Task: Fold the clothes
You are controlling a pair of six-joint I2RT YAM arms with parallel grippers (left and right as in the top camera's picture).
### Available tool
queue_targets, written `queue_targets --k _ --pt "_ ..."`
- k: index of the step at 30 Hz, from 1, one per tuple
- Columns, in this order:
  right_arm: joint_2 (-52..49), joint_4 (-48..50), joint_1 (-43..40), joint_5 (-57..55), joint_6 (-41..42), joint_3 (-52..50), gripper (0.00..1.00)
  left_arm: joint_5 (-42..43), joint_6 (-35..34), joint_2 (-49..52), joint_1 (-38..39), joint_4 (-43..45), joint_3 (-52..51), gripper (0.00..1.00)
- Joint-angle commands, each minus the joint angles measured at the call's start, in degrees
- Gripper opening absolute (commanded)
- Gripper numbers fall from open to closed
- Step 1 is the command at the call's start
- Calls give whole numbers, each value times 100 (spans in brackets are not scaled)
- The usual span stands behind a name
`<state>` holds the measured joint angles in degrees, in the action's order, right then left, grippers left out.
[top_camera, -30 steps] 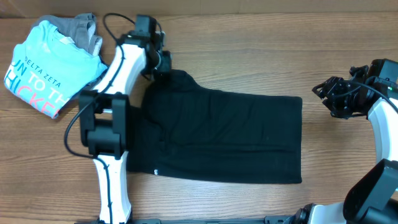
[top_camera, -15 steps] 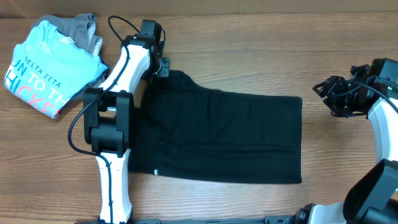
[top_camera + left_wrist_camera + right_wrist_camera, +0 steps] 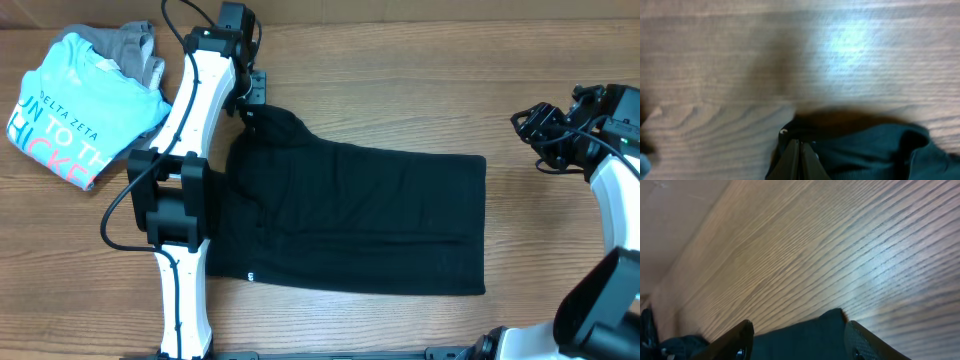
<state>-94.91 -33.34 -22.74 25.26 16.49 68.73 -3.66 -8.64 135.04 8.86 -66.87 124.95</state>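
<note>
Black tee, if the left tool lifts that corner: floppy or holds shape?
Likely floppy: the black T-shirt lies flat with soft creases, and its corner at the left tool bunches up. Probably light and thin, so it should drape and trail rather than lift as a sheet. The rest may drag across the wooden table.

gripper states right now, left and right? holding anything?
Left gripper: closed, pinching a corner of the black T-shirt.
Right gripper: open, holding nothing.
</note>
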Motion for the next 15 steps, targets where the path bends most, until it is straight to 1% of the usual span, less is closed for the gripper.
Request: queue_targets --k 1,5,8,14,15 --pt "-433 107 68 -4 -4 -11 62 -120 -20 7 -59 -223 125 4" --pt "-909 186 203 260 -50 -11 62 -122 -52 4 -59 -485 157 4" --pt "-1156 160 372 243 -203 -11 62 -120 -142 4 -59 -664 227 4" --pt "-1449 28 737 -717 -153 -9 61 -79 -166 4 -59 -782 358 4" --pt "-1488 -42 778 -883 -149 -9 61 -79 -166 4 -59 -772 358 6"
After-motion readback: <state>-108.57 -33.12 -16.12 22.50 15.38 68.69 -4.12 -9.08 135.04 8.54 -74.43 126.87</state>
